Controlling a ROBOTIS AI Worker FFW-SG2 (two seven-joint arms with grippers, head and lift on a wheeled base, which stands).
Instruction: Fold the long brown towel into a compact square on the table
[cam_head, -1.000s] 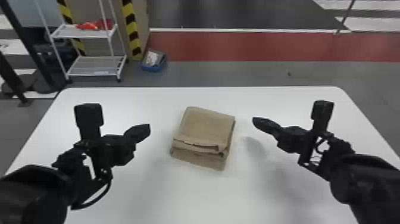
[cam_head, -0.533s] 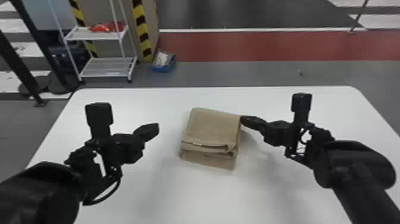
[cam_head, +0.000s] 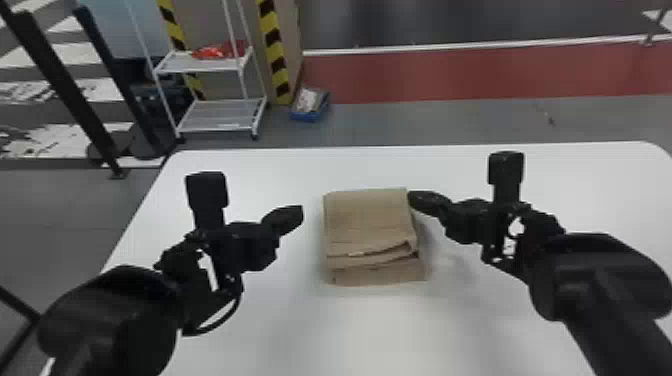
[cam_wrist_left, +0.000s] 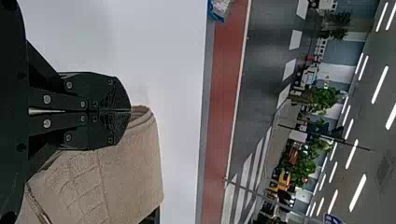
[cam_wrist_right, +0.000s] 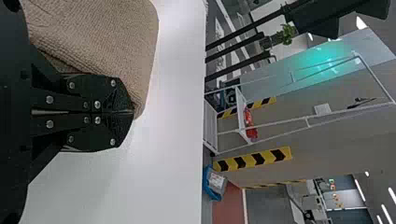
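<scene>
Closed and seemingly empty, the right tool (cam_head: 410, 197) meets the towel (cam_head: 367, 220) near its far right corner, probably to square the folded stack in from its right side; the left tool (cam_head: 301, 213), closed and empty, flanks it, apart.

The left arm (cam_head: 120, 345) and right arm (cam_head: 615, 330) are presenting rounded black housings (cam_head: 585, 270). A thin black cable (cam_head: 223, 321) is looping at the left wrist (cam_head: 235, 250). Silver screws (cam_wrist_left: 47, 99) are dotting the flat fingers (cam_wrist_left: 100, 135).
</scene>
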